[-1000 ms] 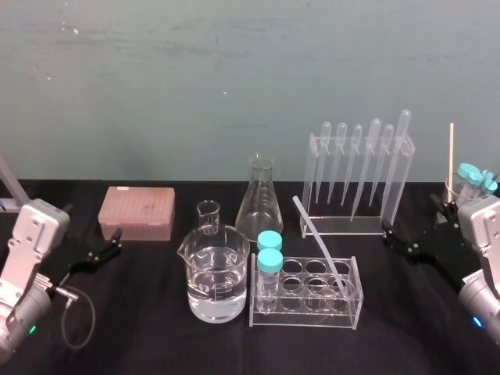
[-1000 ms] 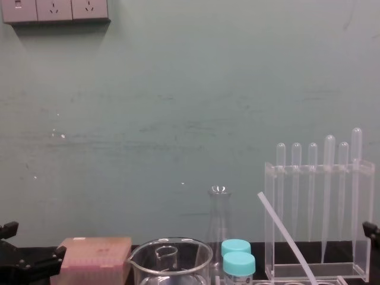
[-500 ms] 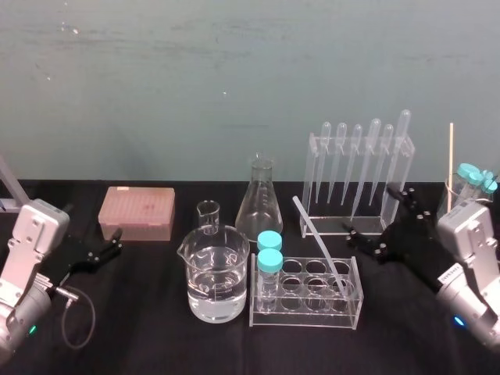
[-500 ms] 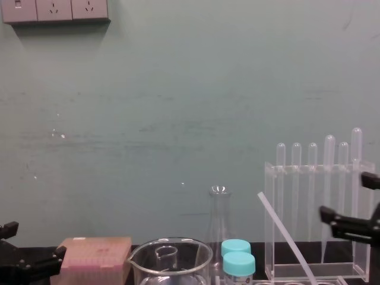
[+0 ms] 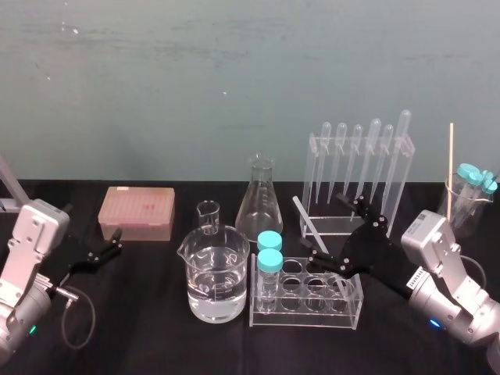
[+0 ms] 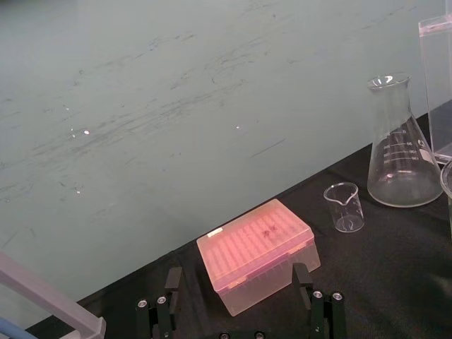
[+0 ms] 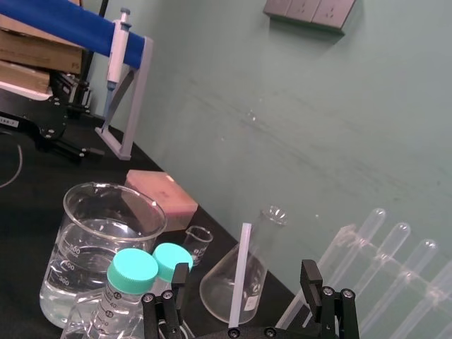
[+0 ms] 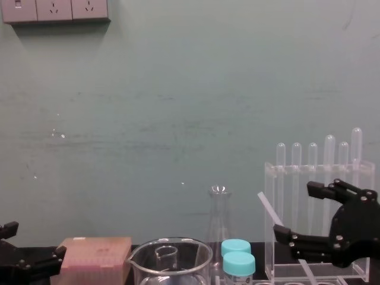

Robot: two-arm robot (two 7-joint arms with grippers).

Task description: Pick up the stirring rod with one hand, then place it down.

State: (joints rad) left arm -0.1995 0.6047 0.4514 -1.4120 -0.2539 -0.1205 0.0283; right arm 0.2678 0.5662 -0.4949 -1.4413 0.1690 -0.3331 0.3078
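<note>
Standing spread wide and empty, the right end effector point(image 5: 328, 228) brackets the stirring rod point(image 5: 306, 221); in the right wrist view the rod rises between its two fingers point(image 7: 178, 282), touching neither so far as can be judged. The rod leans in the clear tube rack point(image 5: 305, 312), lower end toward the rack's right side, upper end tilted toward the robot's left.

Step in hand, by judgement: closing on the rod. Recommended: grip the upper shaft squarely, above the rack's rim; lift along the rod's own slant, lest the rack tip or drag; keep off the pipette stand point(image 5: 316, 156) just behind.

Left end effector point(image 5: 105, 248) parked low at the counter's point(image 5: 141, 336) far left; fingers apart, empty.
</note>
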